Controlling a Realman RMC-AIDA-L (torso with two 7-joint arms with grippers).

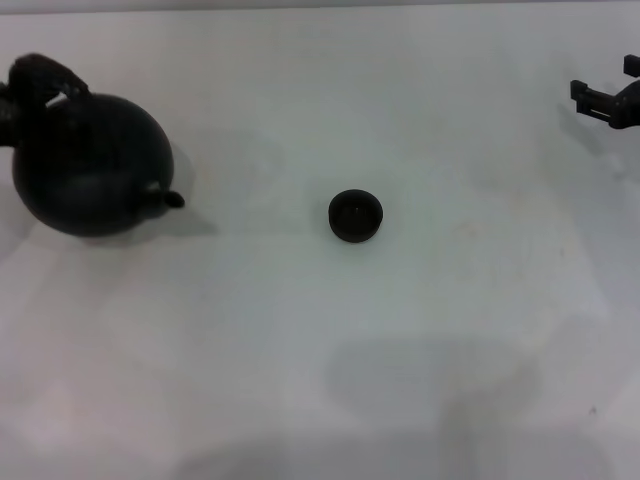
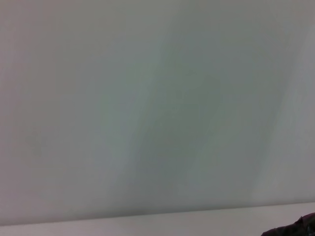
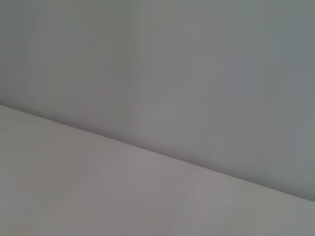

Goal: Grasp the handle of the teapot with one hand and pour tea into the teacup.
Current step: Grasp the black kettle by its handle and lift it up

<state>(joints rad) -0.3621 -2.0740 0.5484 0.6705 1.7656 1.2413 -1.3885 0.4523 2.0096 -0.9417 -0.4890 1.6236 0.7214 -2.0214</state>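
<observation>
Head view
Teapot: a large round matte black teapot (image 1: 92, 165) is being shown at the left edge of the white table (image 1: 320, 380), tilted, with its short curved spout (image 1: 165, 199) directed toward the table's middle.
Handle: the black arched handle (image 1: 45, 72) is being seen at the pot's upper left, partly cut off by the picture edge.
Left gripper: a dark shape at the handle is being seen at the picture edge; it is the gripper, but whether its fingers are spread or pinching the handle cannot be told.
Teacup: a tiny round black handleless teacup (image 1: 355, 216) is being shown upright near the table's middle, well apart from the spout.
Right gripper: the black right gripper (image 1: 600, 104) is being held above the table's far right edge, well apart from the teacup; its fingers are spread.

Left wrist view
Surroundings: a pale wall (image 2: 157, 98) is being shown above a strip of white table; a dark fragment at one corner cannot be identified.

Right wrist view
Surroundings: pale wall and white table are being shown, divided by a slanting edge.
</observation>
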